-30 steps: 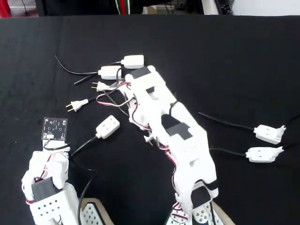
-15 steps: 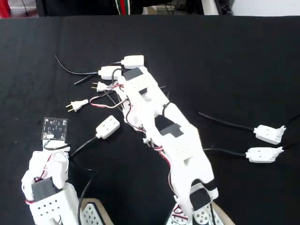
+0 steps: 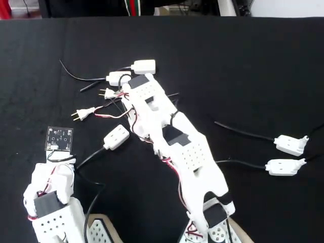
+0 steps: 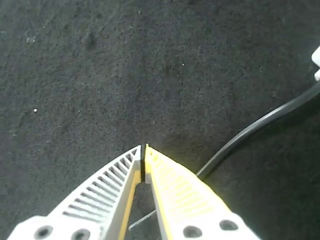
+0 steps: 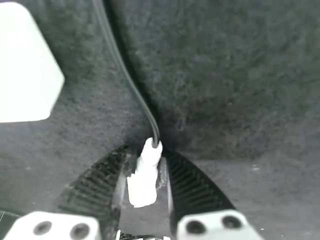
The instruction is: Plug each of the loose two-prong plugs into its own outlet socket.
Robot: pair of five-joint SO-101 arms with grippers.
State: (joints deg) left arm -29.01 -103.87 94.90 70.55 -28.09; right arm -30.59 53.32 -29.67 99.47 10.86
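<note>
Right wrist view: right pincer [image 5: 145, 152] narrowed onto a white held plug [image 5: 143, 180], gripped between both dark ribbed fingers, with a black cord [image 5: 125, 80] running off from the plug's far end across the black desk [image 5: 240, 75]. White block [image 5: 25, 65] just beside that cord, apart from the plug. Left wrist view: left pincer [image 4: 144, 150] closed tip to tip with nothing between, and a black lead [image 4: 250, 132] passing behind the yellow finger. High view: right arm [image 3: 177, 147] stretched diagonally toward the far left, left arm [image 3: 50, 202] folded at the near left corner. Close against the right arm's head, a first plug [image 3: 107, 93], prongs leftward; impossible to tell from above whether the same as the held one. Farther left and nearer, a second plug [image 3: 83, 114], prongs also leftward. Sockets: far socket [image 3: 143, 66]; middle socket [image 3: 116, 78], partly under the arm's head; near socket [image 3: 116, 136]; and, well apart at the right edge, upper socket [image 3: 290, 145] and lower socket [image 3: 283, 166]. Writing: pale marks on the small dark board [image 3: 59, 138] above the left arm, too small to read. Against one second ago: right arm swung leftward, head now overlapping the middle socket's end, earlier clear of it; red wire loops [image 3: 114, 109] carried left with it; plugs, sockets and left arm in the same places.
</note>
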